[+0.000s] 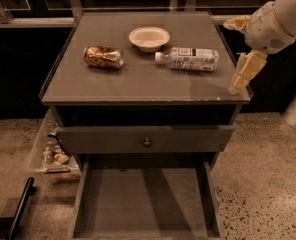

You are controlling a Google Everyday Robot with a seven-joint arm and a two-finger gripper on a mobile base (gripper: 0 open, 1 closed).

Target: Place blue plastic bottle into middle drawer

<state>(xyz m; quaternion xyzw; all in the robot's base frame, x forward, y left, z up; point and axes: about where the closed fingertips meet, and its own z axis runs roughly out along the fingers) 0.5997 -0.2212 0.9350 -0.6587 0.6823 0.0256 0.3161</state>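
The blue plastic bottle (pixel 190 58), clear with a white cap and a pale printed label, lies on its side on the cabinet top, cap pointing left toward the bowl. The middle drawer (pixel 143 204) is pulled out wide at the bottom of the view, its flat grey floor bare. My gripper (pixel 241 78) hangs from the pale arm at the right, over the cabinet top's right edge. It is to the right of the bottle, apart from it and holding nothing.
A golden-brown crushed can (pixel 103 57) lies on the left of the top. A white bowl (pixel 149 38) stands at the back middle. A drawer front with a small round knob (pixel 147 142) sits above the open drawer. A clear bin (pixel 53 151) stands on the floor to the left.
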